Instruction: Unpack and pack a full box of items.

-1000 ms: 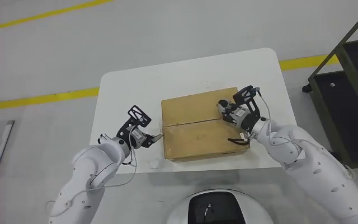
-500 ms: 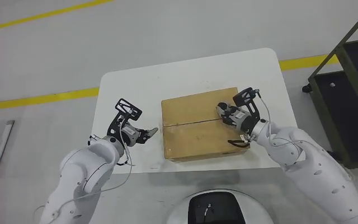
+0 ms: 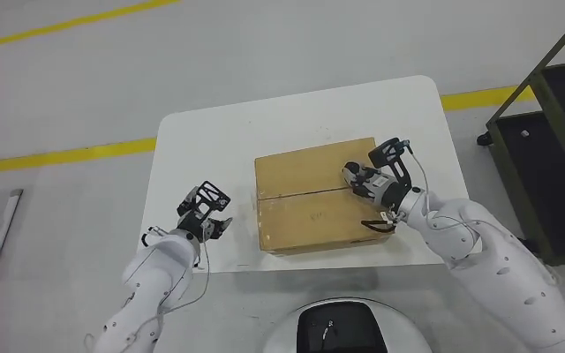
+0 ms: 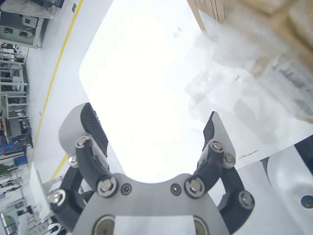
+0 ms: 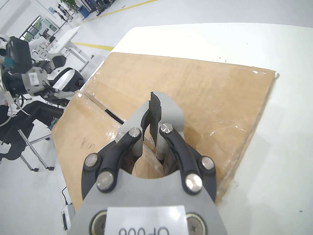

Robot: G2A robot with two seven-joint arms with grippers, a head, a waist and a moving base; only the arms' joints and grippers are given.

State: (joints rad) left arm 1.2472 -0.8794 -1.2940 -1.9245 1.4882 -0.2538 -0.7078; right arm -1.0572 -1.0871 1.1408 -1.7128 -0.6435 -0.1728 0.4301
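A white table (image 3: 212, 150) with rounded corners stands on the grey floor (image 3: 88, 71). One brown cardboard box (image 3: 305, 199) sits on it, flaps folded down, nearer the robot's edge.

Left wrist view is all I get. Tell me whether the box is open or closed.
Observer: In the top view the box is closed, with a seam running across the middle of its top.
Operator: Give me the other arm's position.
Observer: The right tool is over that seam, near the box's right edge, and its own wrist view shows it shut on nothing.
Operator: Report how my tool sits relative to the box.
Observer: The left tool is over the table, off the box's left side and apart from it.
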